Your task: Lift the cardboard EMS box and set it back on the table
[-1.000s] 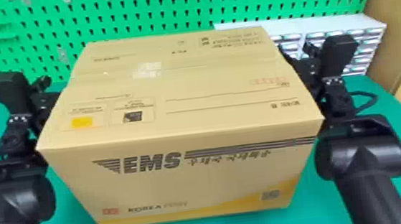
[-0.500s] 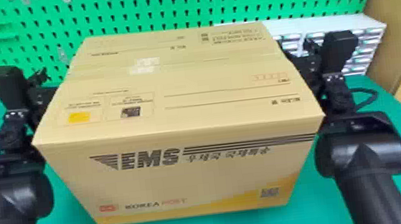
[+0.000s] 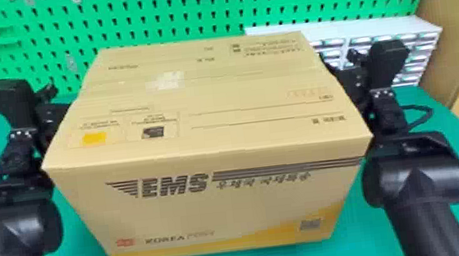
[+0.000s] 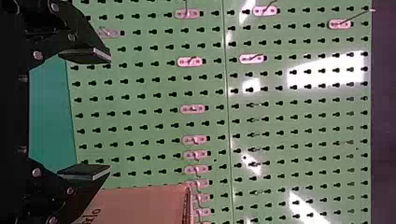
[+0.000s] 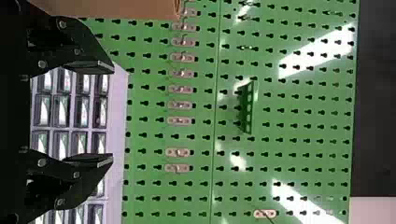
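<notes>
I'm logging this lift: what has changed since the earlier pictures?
In the head view the tan cardboard EMS box rose slightly, then sank back about as far; the black left arm and black right arm moved with it. The green perforated pegboard stayed put.

Left gripper (image 3: 49,113): flat black fingers (image 4: 81,169) wide apart, green table (image 4: 49,116) seen between them. Cardboard EMS box (image 4: 144,203) near one finger, some print showing. Green pegboard (image 4: 303,133) behind, small hooks (image 4: 193,108) on it.
</notes>
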Controlling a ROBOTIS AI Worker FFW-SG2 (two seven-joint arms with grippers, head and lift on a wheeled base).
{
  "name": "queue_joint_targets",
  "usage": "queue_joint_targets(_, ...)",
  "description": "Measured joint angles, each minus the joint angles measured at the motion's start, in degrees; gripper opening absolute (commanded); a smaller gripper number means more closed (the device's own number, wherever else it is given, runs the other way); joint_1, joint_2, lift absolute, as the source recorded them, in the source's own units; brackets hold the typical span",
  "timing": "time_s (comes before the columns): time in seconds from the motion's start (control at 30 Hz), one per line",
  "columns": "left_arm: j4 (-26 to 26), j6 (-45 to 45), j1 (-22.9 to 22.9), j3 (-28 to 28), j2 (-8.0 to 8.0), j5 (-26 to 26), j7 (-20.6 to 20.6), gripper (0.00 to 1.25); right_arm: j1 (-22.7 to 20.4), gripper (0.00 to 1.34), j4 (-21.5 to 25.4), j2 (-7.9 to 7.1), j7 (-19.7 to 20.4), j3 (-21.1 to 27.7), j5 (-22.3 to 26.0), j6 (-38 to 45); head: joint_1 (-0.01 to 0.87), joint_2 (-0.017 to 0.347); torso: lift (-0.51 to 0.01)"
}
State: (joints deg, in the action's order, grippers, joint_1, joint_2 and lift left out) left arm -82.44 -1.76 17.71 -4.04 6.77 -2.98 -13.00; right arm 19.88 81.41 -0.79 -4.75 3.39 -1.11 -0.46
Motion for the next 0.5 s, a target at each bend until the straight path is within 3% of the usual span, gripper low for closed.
queue_joint_targets(0.5, 3.0, 0.8, -2.0, -0.6, -0.02, -1.1, 0.0, 0.83, -1.8, 0.76, -3.0, -0.01, 0.0, 0.4, -0.2, -0.7, 0.678, -0.017, -0.091)
